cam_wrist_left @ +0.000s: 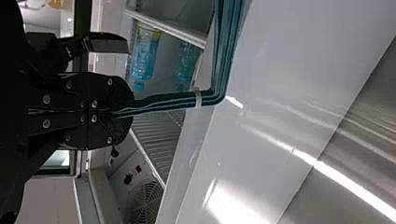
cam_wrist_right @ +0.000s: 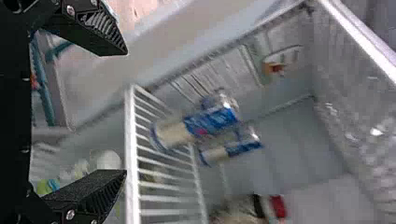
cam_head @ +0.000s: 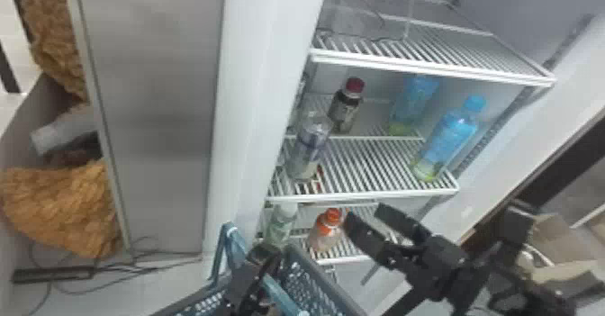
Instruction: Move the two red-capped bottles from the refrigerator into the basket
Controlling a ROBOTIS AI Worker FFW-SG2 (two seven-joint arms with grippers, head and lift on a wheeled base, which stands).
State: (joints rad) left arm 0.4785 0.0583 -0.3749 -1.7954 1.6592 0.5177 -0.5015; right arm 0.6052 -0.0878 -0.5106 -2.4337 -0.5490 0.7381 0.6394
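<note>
Two crumpled brown bundles point(cam_head: 63, 207) sit at the far left, beside one metal panel point(cam_head: 153, 112). Next comes the single basket point(cam_head: 310, 283), low in front of the refrigerator point(cam_head: 265, 90). The left arm comes up from the bottom edge, and the left gripper point(cam_head: 263, 253) has its fingers pressed together around the basket handle point(cam_wrist_left: 215, 91).

The refrigerator's lower shelf point(cam_head: 344, 259) bears two bottles: one pale green bottle point(cam_head: 281, 225) and, to its right, one bottle with an orange-red cap point(cam_head: 327, 232). On the middle shelf point(cam_head: 364, 196), four bottles show clearly in the head view — one clear bottle point(cam_head: 308, 151), one dark bottle with a deep red cap point(cam_head: 346, 108) behind it, and two blue bottles point(cam_head: 452, 135) toward the right. The right wrist view shows two clear bottles with blue labels.

The right arm reaches in from the lower right, tilted up and leftward. The right gripper point(cam_head: 365, 212) is spread wide — nothing between its fingers — near the orange-red-capped bottle.
</note>
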